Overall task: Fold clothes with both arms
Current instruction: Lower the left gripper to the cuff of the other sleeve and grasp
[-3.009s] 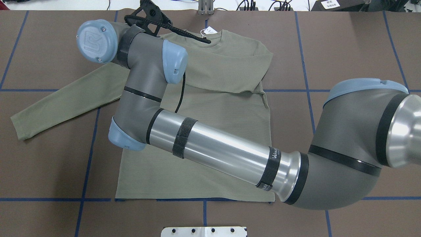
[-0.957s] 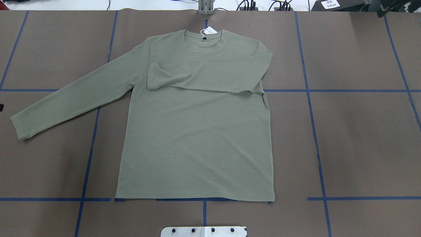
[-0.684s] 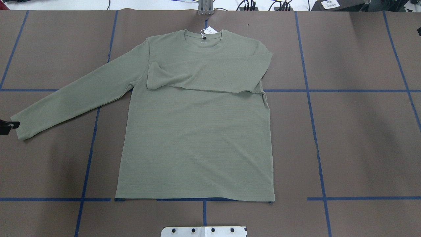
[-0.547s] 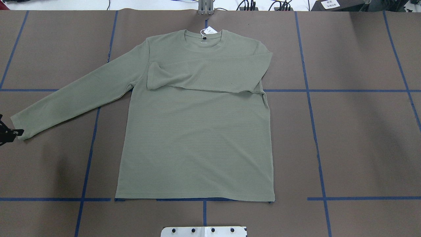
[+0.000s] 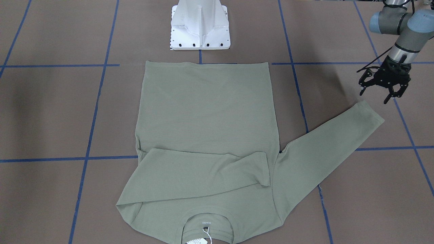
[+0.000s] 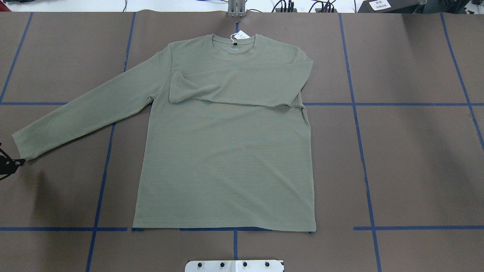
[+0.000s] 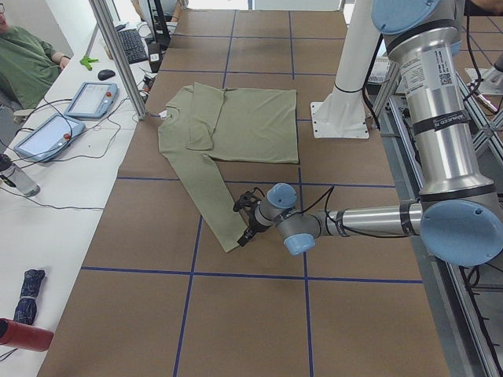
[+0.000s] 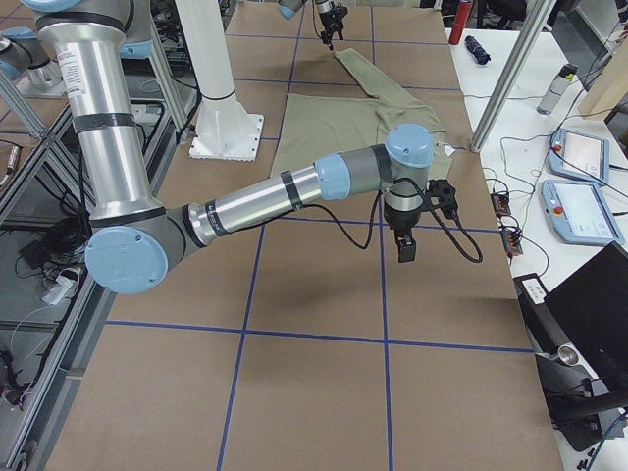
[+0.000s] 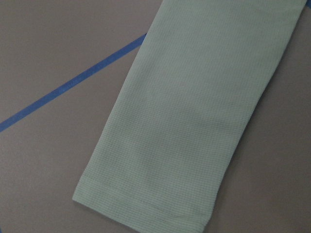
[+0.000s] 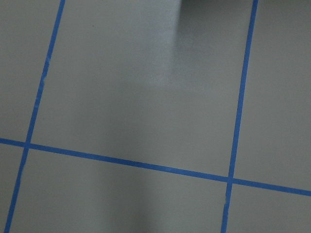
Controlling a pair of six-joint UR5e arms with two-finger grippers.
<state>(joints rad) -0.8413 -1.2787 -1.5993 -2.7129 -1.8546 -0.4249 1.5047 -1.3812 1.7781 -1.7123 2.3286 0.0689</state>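
The sage-green shirt (image 6: 227,158) lies flat on the brown table, collar and white tag (image 6: 239,36) at the far side. One sleeve (image 6: 234,87) is folded across the chest. The other sleeve (image 6: 83,113) stretches out to the left, cuff (image 9: 146,208) flat on the table. My left gripper (image 5: 373,96) is open and empty, hovering just beside that cuff (image 5: 371,110); only its tip shows at the overhead view's left edge (image 6: 7,165). My right gripper (image 8: 405,253) hangs over bare table off the shirt's other side; it is open.
The white pedestal base (image 5: 200,23) stands by the shirt's hem. Blue tape lines (image 6: 359,113) grid the table. A side bench with tablets (image 7: 47,133) and cables runs along the far edge, where a person in green (image 7: 23,55) sits.
The right arm, which reached across the shirt near the collar, has drawn back out of the overhead view. The left gripper came in at the left edge and moved along the cuff toward the robot.
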